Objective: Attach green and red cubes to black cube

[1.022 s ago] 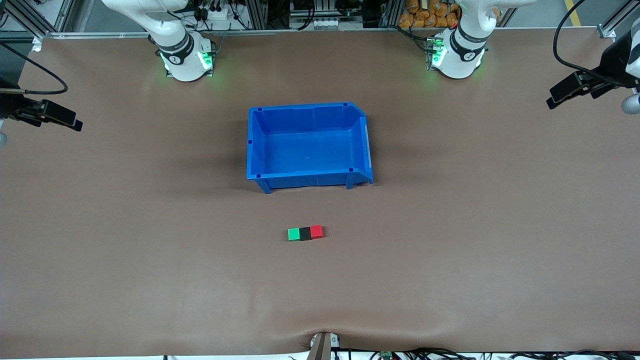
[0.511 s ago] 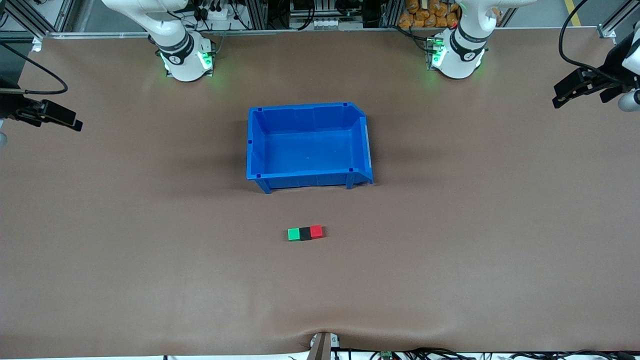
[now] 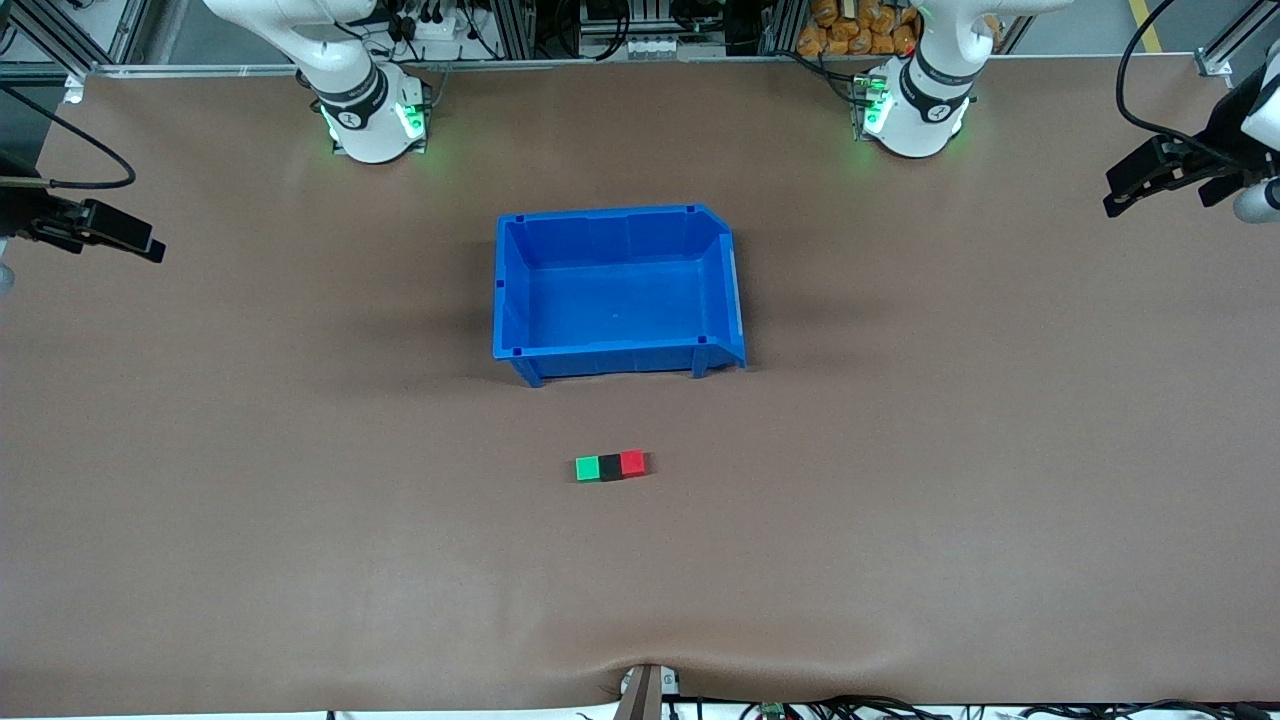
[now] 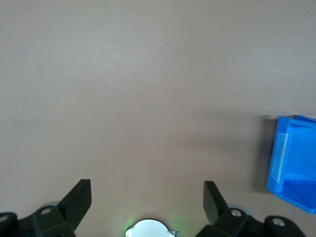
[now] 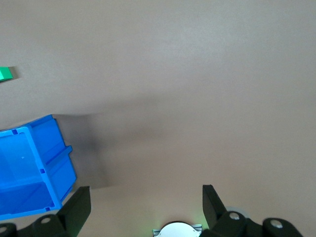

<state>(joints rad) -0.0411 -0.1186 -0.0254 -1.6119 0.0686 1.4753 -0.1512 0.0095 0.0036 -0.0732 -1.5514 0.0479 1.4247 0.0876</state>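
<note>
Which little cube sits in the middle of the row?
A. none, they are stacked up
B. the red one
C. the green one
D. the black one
D: the black cube lies on the table between the green cube and the red cube, touching both.

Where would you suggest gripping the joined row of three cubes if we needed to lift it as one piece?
Probably from straight above, fingers closing on the black cube across its two free faces, toward the blue bin and toward the camera. The green cube and red cube cover its other two sides.
</note>
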